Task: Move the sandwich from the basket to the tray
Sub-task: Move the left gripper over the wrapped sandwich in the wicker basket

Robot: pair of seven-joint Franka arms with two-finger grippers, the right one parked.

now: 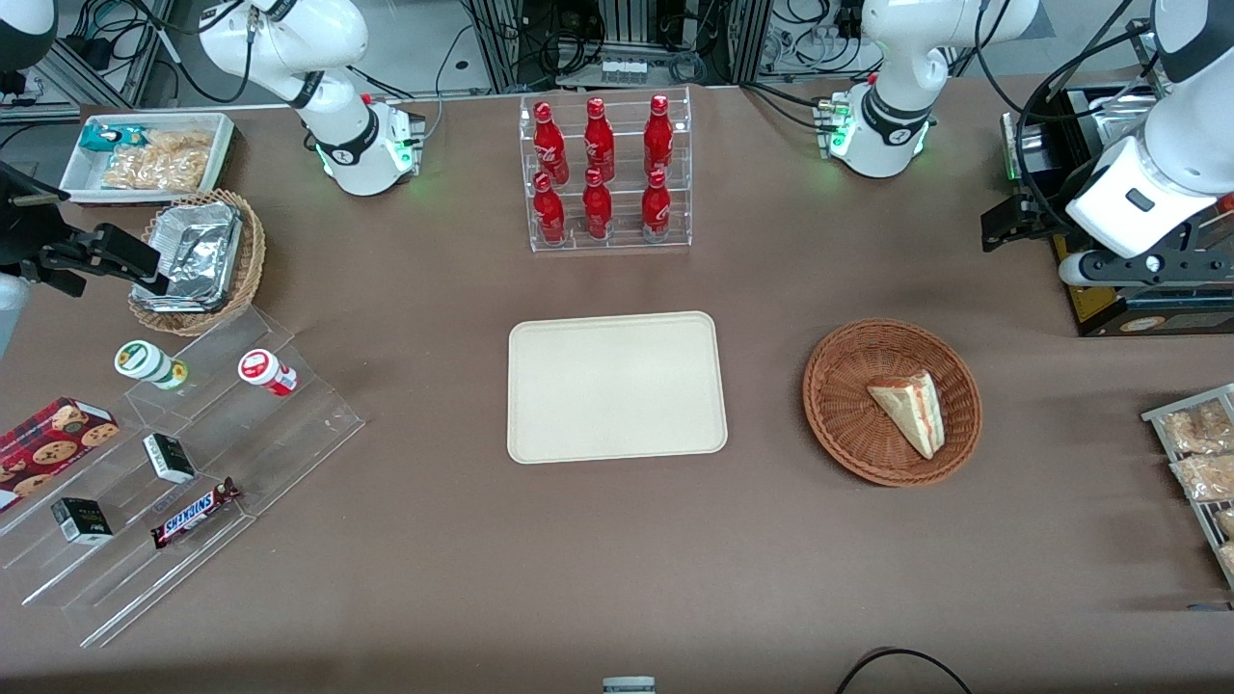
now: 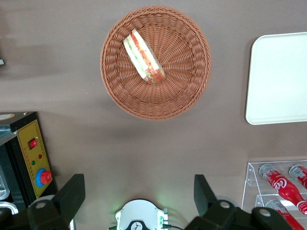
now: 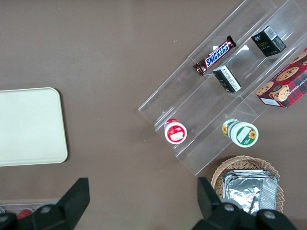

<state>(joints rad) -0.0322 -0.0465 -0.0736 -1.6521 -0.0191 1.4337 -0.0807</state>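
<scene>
Gripper hangs high over the bench toward the working arm's end, fingers spread wide and holding nothing, well apart from the basket. Sandwich lies in the basket, off-centre, close to the rim, cut edge with its red filling showing. Tray sits bare at the bench middle, beside the basket, with open bench between them.

Risks as I judge them: the wedge is soft and tapered, so a pinch across the thin tip could slip, or squash the bread and spill filling. Coming down near the rim, a finger could catch the wicker and drag or tip the light basket. Lifted too low, the sandwich could snag the rim on the way out.

Around: rack of red bottles, farther from the front camera than the tray; a control box near the arm; wrapped snacks at the bench edge. Nothing stands in the basket-to-tray path.
</scene>
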